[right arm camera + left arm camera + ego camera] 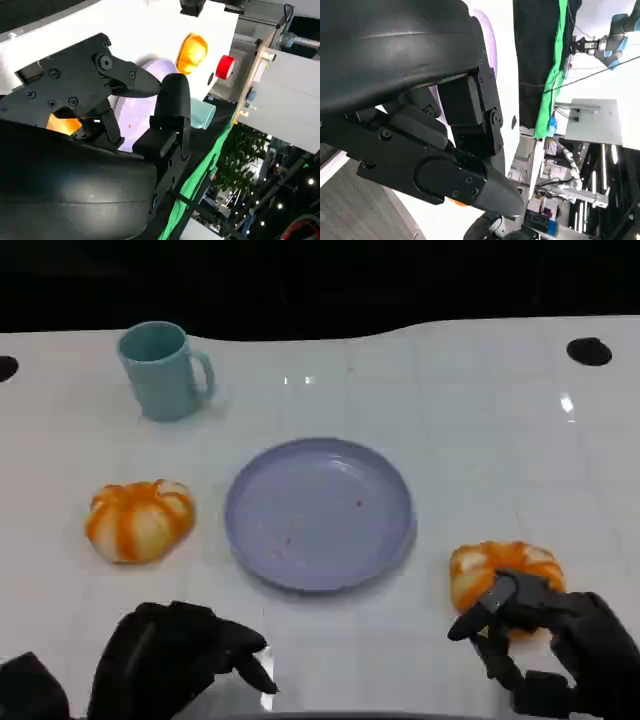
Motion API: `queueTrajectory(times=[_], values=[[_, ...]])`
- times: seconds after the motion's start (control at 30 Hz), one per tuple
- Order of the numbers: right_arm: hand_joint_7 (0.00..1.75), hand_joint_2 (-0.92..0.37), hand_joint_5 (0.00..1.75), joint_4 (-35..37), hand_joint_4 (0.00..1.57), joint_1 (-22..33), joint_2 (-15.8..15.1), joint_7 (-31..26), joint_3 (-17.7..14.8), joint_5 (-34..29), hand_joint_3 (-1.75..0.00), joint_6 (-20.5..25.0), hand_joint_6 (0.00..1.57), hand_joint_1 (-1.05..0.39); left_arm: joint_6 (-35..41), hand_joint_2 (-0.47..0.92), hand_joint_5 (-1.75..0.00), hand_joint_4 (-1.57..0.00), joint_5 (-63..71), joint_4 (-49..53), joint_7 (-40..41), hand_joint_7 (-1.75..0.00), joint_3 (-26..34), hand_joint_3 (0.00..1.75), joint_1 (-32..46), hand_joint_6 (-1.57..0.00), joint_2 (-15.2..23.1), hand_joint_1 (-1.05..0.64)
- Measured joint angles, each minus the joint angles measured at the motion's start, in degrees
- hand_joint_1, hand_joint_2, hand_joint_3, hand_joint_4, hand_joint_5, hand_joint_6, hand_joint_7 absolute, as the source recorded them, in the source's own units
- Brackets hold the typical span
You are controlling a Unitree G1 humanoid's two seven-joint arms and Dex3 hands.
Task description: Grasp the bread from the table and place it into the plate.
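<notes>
White table (480, 420) stretching under the head view, carrying a lilac plate (318, 512) at its middle, a teal mug (162, 370) behind, one bread (139, 519) lying left of the plate. Right hand (545, 640) reaching over another bread (500, 572), fingers slightly apart, possibly touching it, not yet gripping. Left hand (175, 655) resting low with fingers slightly apart, holding nothing. Left wrist view: showing black fingers (470, 115) slightly parted. Right wrist view: looking past fingers (170, 110) at plate and far bread.
</notes>
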Motion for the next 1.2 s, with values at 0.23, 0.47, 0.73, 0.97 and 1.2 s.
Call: queueTrajectory(times=[0.23, 0.47, 0.73, 0.97, 1.2], values=[[1.28, -0.60, 1.75, 0.00, 0.80, 0.00, 0.00, 0.02, 0.00, 0.00, -0.85, 0.00, 0.73, -0.28, 0.00, 0.88, -0.92, -1.23, -0.01, 0.04, 0.00, -0.01, 0.00, 0.00, -0.03, -1.57, 0.00, -0.96], [1.28, -0.60, 1.75, 0.00, 0.80, 0.00, 0.00, 0.02, 0.00, 0.00, -0.86, 0.00, 0.74, -0.28, 0.00, 0.88, -0.92, -1.23, -0.01, 0.04, 0.00, -0.01, 0.00, 0.00, -0.03, -1.57, 0.00, -0.97], [1.26, -0.61, 1.73, -0.50, 0.78, 0.04, 0.00, 0.00, 0.00, -0.02, -0.85, 0.67, 0.73, -0.27, 0.00, 0.88, -0.91, -1.24, -0.03, 0.16, -0.01, -0.01, 0.05, 0.00, -0.04, -1.57, 0.00, -0.97], [0.88, -0.70, 1.45, -1.49, 0.64, 0.09, 0.23, -0.89, -0.30, -0.46, -0.64, 1.26, 0.75, -0.35, 0.01, 0.88, -0.92, -1.23, -0.05, 0.20, -0.12, -0.01, 0.12, 0.00, -0.04, -1.57, 0.09, -0.97], [0.35, -0.92, 0.98, -6.45, 0.49, -1.55, -4.35, -2.80, -2.26, -9.58, -0.18, 2.79, 0.67, -0.50, -0.01, 0.88, -0.92, -1.23, -0.02, 0.21, -0.12, -0.01, 0.15, 0.00, -0.04, -1.57, 0.25, -0.98]])
